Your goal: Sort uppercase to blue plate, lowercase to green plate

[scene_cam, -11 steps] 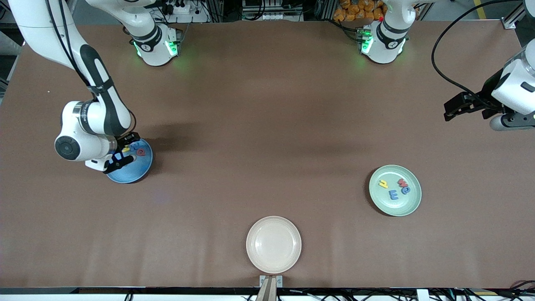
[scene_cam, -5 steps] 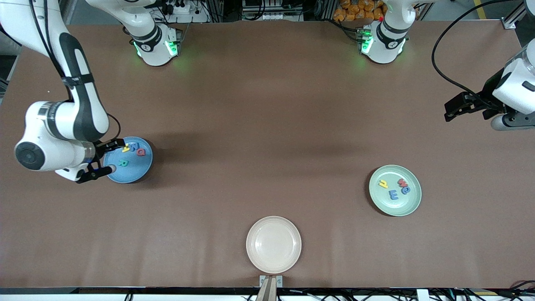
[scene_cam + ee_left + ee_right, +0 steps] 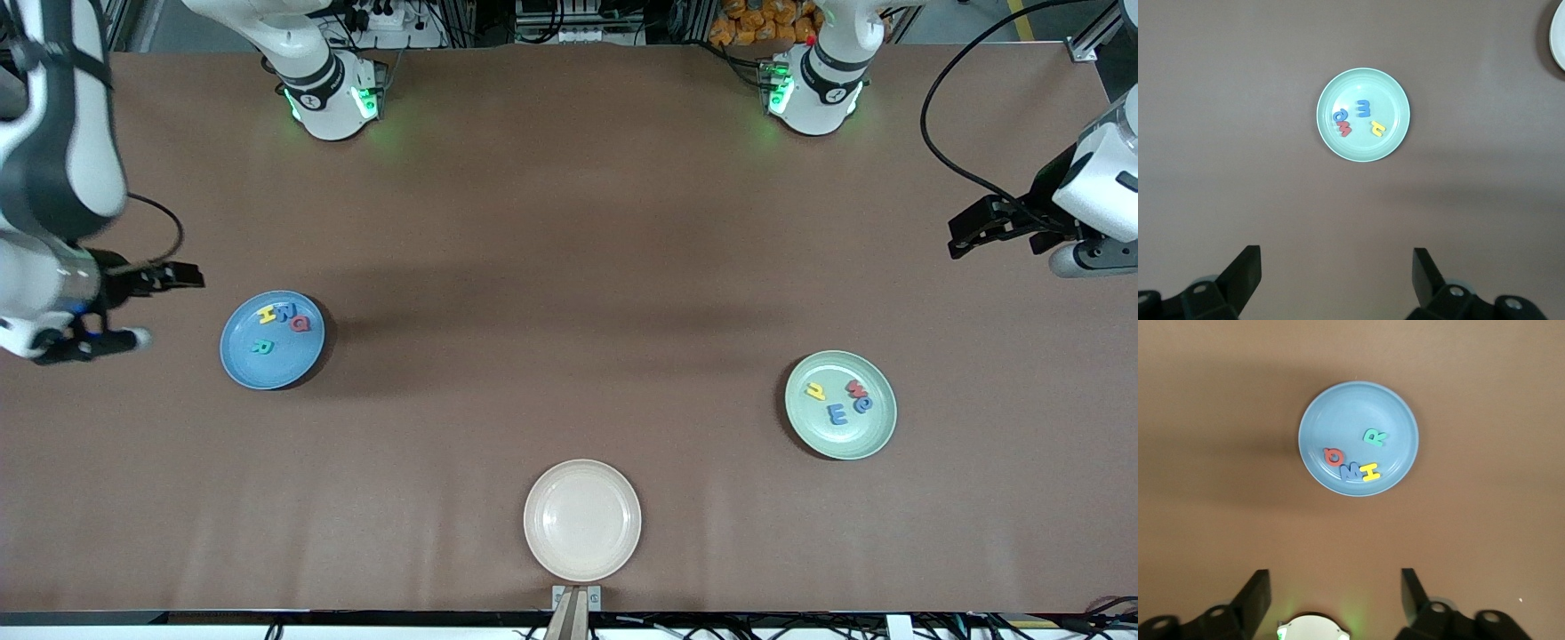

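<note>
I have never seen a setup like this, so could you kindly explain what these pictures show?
Two white robot arms work at a brown table. One picture looks down from across it; the other two come from cameras on each wrist. The round sky-blue plate holds the foam letters H, M, Q, R. The round pale green plate holds four more, including a blue lowercase letter on its side. A round cream plate sits empty. The right claw and left claw are open, holding nothing.

Blue plate (image 3: 244,369) holds letters H, M, Q, R; green plate (image 3: 867,440) shows lowercase letters.
</note>
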Robot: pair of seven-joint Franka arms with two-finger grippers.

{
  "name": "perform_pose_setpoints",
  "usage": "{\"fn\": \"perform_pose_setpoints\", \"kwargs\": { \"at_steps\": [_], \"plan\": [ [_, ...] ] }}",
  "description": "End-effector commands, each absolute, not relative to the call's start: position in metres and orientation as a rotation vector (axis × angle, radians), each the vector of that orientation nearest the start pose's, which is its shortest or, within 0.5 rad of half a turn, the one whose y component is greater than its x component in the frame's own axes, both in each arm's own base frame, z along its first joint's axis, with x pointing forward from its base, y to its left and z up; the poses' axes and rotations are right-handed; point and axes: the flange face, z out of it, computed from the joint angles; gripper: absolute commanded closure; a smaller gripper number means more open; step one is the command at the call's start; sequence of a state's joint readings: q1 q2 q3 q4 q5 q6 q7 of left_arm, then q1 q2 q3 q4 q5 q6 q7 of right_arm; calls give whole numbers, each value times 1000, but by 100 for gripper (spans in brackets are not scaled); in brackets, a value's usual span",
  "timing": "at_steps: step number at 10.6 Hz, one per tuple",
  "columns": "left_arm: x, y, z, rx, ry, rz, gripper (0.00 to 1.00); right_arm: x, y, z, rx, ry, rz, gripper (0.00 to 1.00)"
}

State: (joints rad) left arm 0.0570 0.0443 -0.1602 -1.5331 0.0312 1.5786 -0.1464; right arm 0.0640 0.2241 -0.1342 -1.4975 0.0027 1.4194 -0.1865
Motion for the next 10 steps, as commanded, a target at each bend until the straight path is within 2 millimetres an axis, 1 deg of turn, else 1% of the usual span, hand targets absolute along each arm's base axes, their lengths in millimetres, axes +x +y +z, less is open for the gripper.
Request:
{"fn": "perform_pose_setpoints", "kwargs": {
  "at_steps": [1, 2, 4, 7, 9, 10],
  "plan": [
    [567, -51, 624, -3137, -44, -18, 0, 575, -24, 583, -3096, -81, 353, 0],
    [567, -51, 623, -3138, -46, -16, 0, 570, -22, 592, -3100, -76, 320, 0],
    [564, -52, 628, -3138, -44, -30, 0, 571, -19, 593, -3102, -74, 313, 0],
    [564, -54, 629, -3143, -32, -32, 0, 570, -15, 598, -3104, -88, 296, 0],
    [565, -52, 635, -3144, -41, -51, 0, 570, -16, 619, -3118, -89, 140, 0],
    [565, -53, 635, -3144, -37, -51, 0, 568, -13, 627, -3119, -98, 113, 0]
  ]
}}
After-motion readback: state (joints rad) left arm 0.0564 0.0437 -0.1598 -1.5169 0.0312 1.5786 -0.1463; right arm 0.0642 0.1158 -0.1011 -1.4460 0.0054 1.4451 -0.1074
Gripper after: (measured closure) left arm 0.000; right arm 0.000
